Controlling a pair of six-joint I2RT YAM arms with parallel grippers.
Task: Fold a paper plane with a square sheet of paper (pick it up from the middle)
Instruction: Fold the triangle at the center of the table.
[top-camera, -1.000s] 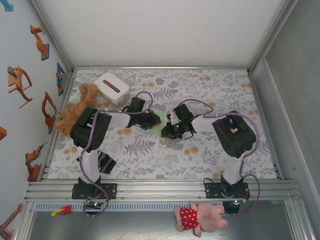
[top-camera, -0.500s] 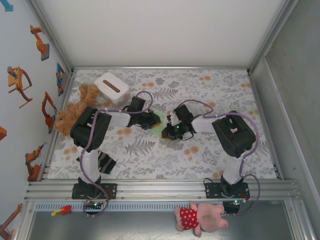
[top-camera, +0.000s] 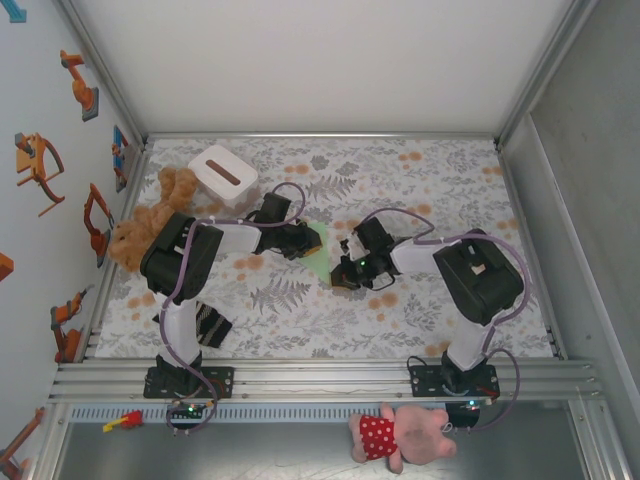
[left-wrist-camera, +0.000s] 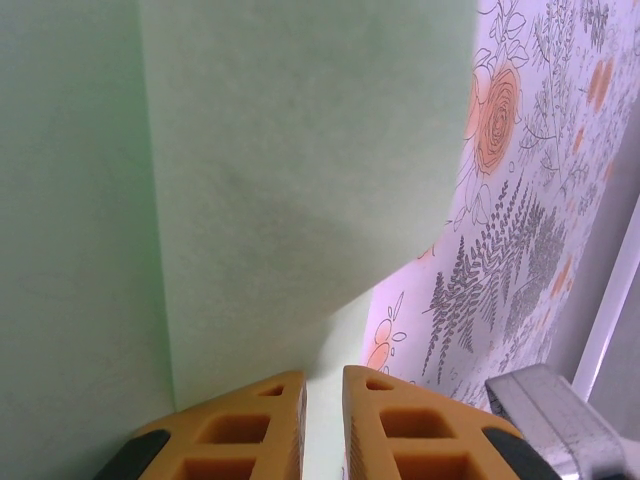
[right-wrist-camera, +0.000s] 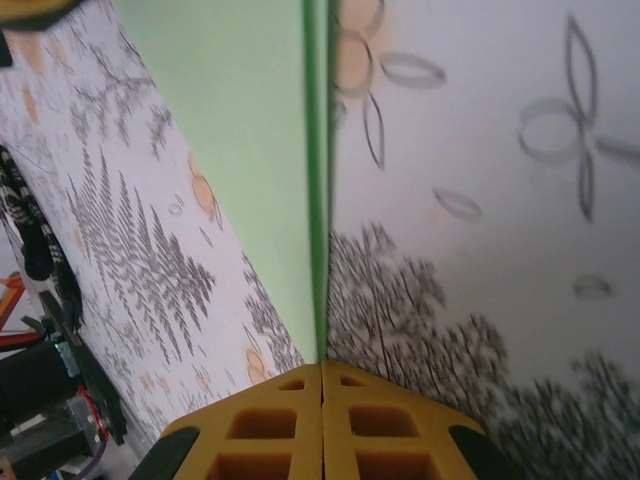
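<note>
Now my left claw (left-wrist-camera: 324, 375): clamped on the square sheet of paper (left-wrist-camera: 300, 150)
my right claw (right-wrist-camera: 322, 368): fingers together on its creased edge
sheet place: mid tabletop (top-camera: 450, 180), between my claws

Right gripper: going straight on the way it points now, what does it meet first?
The square sheet of paper: the right gripper is shut on its edge, which runs straight ahead. Past that, probably the floral table, though depth is unclear.

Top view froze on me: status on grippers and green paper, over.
Left gripper shut on the pale green paper sheet, right gripper shut on its folded edge. Sheet between both arms, mid-table. White slotted box well clear, far left.
</note>
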